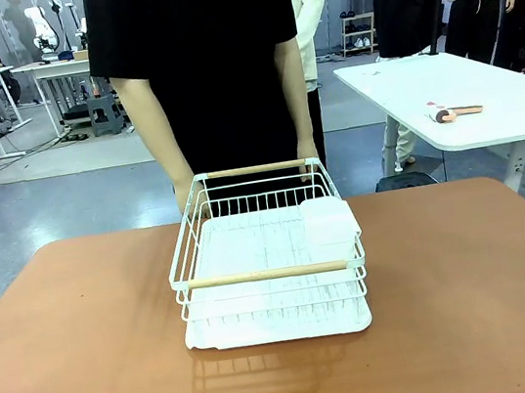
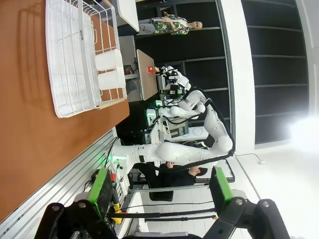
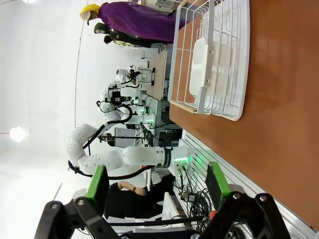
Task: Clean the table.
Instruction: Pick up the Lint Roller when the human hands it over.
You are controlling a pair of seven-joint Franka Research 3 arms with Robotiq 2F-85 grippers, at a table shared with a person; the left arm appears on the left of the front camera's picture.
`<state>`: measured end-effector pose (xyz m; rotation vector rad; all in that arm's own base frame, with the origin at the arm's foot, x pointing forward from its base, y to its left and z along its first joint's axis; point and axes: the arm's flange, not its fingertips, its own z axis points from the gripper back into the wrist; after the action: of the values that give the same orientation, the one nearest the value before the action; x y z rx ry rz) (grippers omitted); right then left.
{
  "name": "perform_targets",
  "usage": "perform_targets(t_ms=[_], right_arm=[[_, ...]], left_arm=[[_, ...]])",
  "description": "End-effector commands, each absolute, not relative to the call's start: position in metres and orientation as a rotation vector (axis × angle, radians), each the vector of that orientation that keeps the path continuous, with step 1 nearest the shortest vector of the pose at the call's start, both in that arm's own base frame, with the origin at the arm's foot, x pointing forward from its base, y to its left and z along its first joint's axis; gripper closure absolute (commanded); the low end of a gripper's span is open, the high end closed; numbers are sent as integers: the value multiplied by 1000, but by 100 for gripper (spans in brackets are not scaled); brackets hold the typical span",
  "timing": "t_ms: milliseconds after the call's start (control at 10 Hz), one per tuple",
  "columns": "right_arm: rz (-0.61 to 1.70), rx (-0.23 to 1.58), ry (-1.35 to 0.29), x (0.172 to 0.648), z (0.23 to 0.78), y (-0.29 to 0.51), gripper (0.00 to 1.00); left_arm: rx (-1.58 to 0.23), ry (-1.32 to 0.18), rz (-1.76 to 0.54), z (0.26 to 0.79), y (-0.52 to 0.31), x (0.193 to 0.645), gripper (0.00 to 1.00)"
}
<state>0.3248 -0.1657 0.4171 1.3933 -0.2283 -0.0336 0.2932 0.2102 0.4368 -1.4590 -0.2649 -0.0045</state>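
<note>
The reddish-brown table [image 1: 78,352] lies in front of a standing person, with a white wire rack [image 1: 252,257] near its middle and a white tub [image 1: 329,221] in the rack's right side, while the left pincer [image 2: 160,191] and right pincer [image 3: 157,186] hang released and empty, well apart from the rack.

Front, sideways wrist views; shared table [image 1: 81,372]

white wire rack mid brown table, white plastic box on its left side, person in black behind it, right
Not quite: in the front view the white plastic box sits at the right side of the wire rack, not the left. The table and the person in black are as stated.
</note>
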Motion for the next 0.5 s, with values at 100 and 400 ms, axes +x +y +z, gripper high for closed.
perform_targets(t_ms=[100, 400], right_arm=[[-32, 1394, -231, 324, 419, -166, 0], [-32, 1394, -231, 324, 419, -166, 0]], left_arm=[[-1458, -273, -6, 439, 212, 292, 0], [-1458, -273, -6, 439, 212, 292, 0]])
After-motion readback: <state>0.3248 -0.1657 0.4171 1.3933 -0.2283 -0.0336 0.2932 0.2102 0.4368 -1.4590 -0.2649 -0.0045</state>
